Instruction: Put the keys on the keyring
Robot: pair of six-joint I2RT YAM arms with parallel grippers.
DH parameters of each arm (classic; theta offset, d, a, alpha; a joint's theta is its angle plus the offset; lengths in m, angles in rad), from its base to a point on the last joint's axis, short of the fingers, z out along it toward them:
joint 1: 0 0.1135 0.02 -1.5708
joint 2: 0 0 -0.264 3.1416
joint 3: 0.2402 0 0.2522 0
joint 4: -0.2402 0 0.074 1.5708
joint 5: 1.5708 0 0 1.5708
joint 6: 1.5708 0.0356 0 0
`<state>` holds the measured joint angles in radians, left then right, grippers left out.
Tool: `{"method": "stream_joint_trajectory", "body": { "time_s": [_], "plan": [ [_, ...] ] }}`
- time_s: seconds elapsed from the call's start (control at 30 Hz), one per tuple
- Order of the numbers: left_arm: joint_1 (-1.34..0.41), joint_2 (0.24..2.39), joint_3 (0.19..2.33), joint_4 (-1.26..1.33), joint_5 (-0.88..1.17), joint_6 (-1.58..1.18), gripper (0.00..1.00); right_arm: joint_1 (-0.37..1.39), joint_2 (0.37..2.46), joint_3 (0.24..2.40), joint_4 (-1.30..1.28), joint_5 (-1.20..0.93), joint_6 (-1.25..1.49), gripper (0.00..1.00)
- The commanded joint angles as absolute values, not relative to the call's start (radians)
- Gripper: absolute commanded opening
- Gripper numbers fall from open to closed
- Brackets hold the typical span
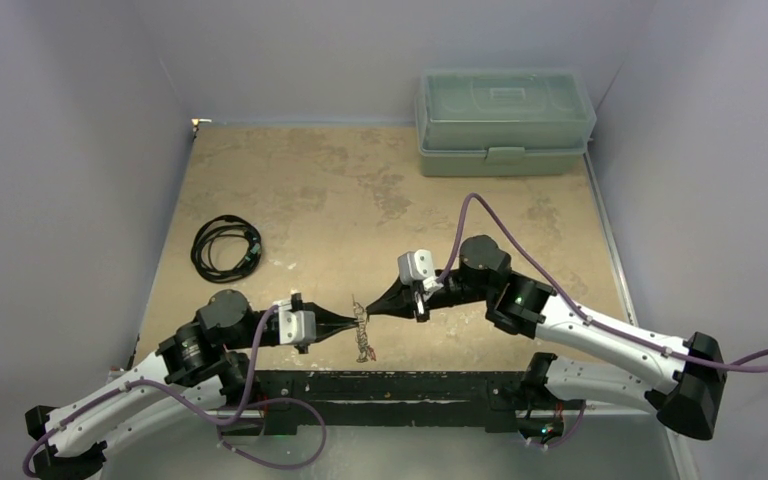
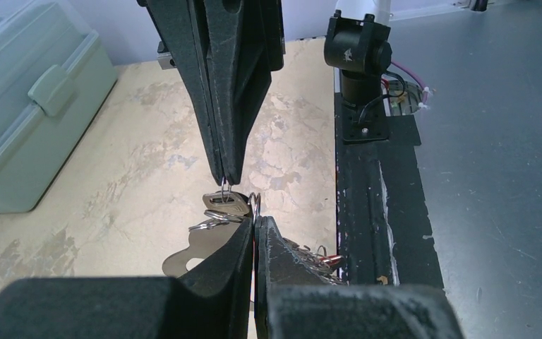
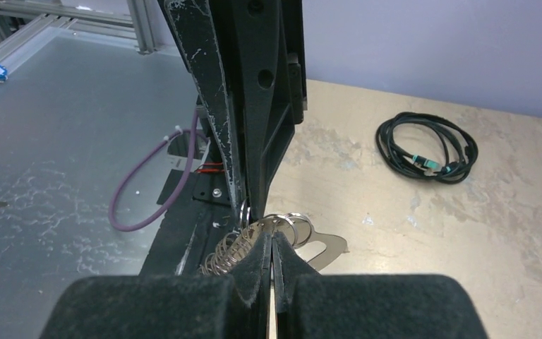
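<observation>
left gripper (image 2: 256, 226) clenched at the keyring (image 2: 187, 258) edge, can't tell what it pinches. right gripper (image 2: 226, 176) tip-to-tip ahead, clamped on the loop of the silver key (image 2: 227, 205). key hangs just off left tips, keyring runs toward the front beneath.

place: robotics lab | evidence: plain grey enclosure walls (image 1: 60, 150), aluminium framing (image 3: 141, 25), metal bench top (image 3: 56, 141)

Coiled black cable (image 1: 226, 247) lies left; closed green box (image 1: 505, 122) far right.
</observation>
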<state>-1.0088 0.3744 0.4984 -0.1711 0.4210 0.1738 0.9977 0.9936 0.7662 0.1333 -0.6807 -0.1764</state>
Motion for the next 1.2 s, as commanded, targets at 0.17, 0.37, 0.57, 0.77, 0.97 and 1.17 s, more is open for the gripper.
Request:
{"method": "stream_joint_trajectory", "body": {
  "time_s": [0.17, 0.37, 0.57, 0.77, 0.97, 1.17],
  "plan": [
    [-1.005, 0.377, 0.499, -0.098, 0.451, 0.152, 0.0, 1.034, 1.013, 0.841, 0.125, -0.694, -0.199, 0.0],
    [-1.005, 0.377, 0.499, -0.098, 0.447, 0.151, 0.0, 1.048, 1.013, 0.85, 0.115, -0.68, -0.204, 0.0],
    [-1.005, 0.379, 0.499, -0.099, 0.445, 0.15, 0.0, 1.055, 1.018, 0.853, 0.109, -0.681, -0.204, 0.0],
    [-1.005, 0.377, 0.5, -0.101, 0.438, 0.15, 0.0, 1.058, 1.028, 0.859, 0.095, -0.684, -0.207, 0.0],
    [-1.005, 0.379, 0.499, -0.103, 0.428, 0.149, 0.0, 1.06, 1.024, 0.862, 0.082, -0.68, -0.212, 0.0],
    [-1.005, 0.376, 0.499, -0.104, 0.421, 0.149, 0.0, 1.063, 1.025, 0.872, 0.062, -0.683, -0.215, 0.0]
  ]
}}
